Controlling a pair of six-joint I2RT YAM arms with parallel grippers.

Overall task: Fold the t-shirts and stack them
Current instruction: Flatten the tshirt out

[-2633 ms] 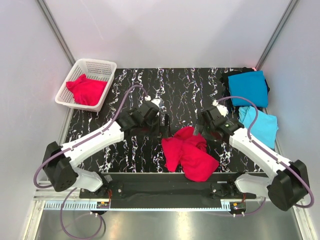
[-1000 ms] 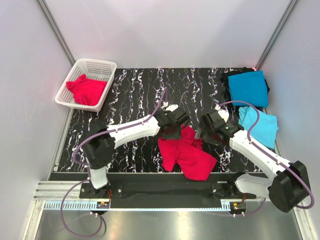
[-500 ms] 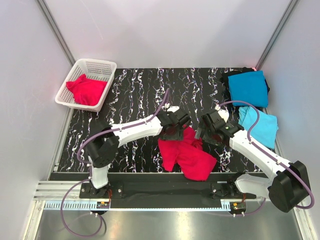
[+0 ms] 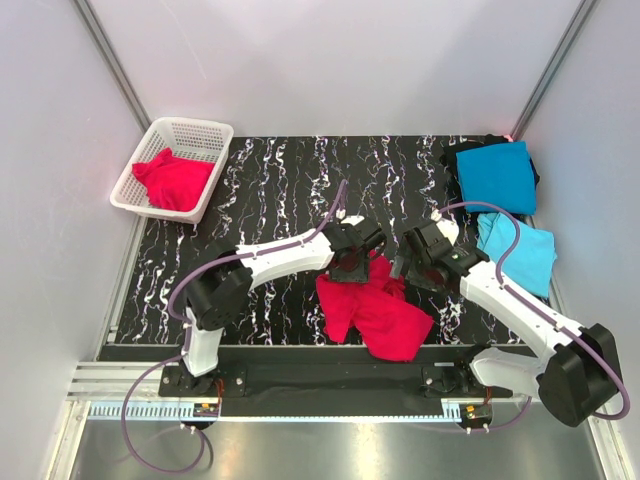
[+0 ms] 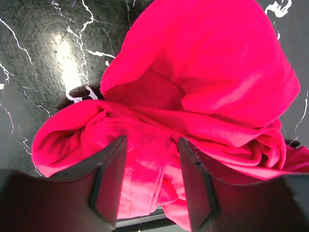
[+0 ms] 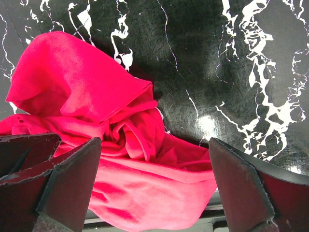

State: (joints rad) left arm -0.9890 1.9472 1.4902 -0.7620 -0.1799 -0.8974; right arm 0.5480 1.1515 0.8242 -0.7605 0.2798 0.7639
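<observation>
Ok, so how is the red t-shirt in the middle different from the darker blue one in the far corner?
The red t-shirt is a crumpled heap; the teal-blue t-shirt lies folded into a rectangle. The red one is at the table's near middle, the teal-blue one at its far right corner. The left gripper and right gripper hover at the red one; neither is near the teal-blue one. Both are plain cloth.
</observation>
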